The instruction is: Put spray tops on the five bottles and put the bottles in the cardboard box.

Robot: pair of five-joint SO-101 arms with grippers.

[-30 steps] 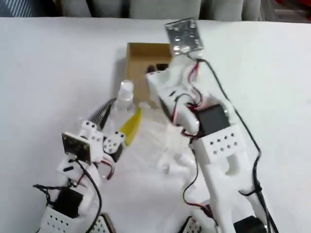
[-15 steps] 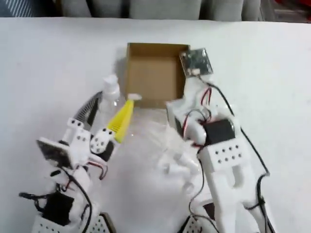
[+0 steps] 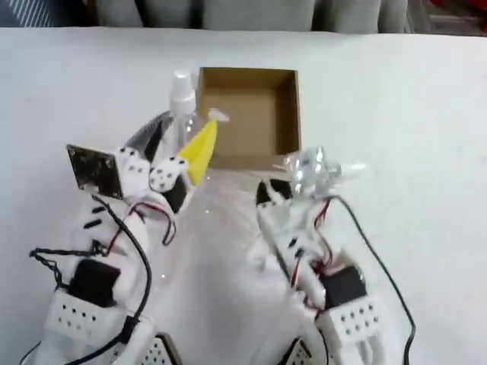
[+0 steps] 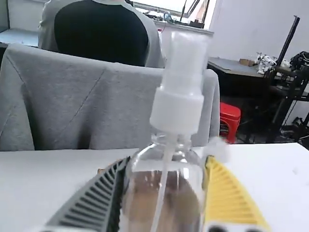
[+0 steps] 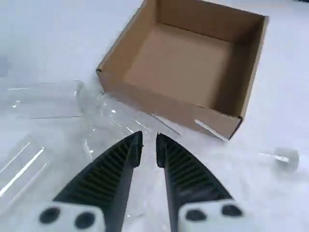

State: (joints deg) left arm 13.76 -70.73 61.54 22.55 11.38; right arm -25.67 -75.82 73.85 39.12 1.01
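My left gripper (image 3: pixel 186 125) is shut on a clear bottle (image 3: pixel 183 103) that stands upright with a white spray top on it, just left of the cardboard box (image 3: pixel 285 114). In the left wrist view the bottle (image 4: pixel 166 188) sits between the grey and yellow fingers of the gripper (image 4: pixel 166 164). The box (image 5: pixel 120 84) is empty. My right gripper (image 5: pixel 147 140) is open by a narrow gap with nothing in it. It hovers over clear bottles (image 5: pixel 113 118) lying in front of the box. A loose spray top (image 5: pixel 285 157) lies near the box's corner.
More clear bottles (image 5: pixel 43 99) lie on the white table (image 3: pixel 403 99) before the box. The right arm (image 3: pixel 304 228) stands on the near side of the box. Grey chairs line the table's far edge.
The left arm carried the bottle farther back, up beside the box's left wall. The right arm pulled back out of the box toward the near side.
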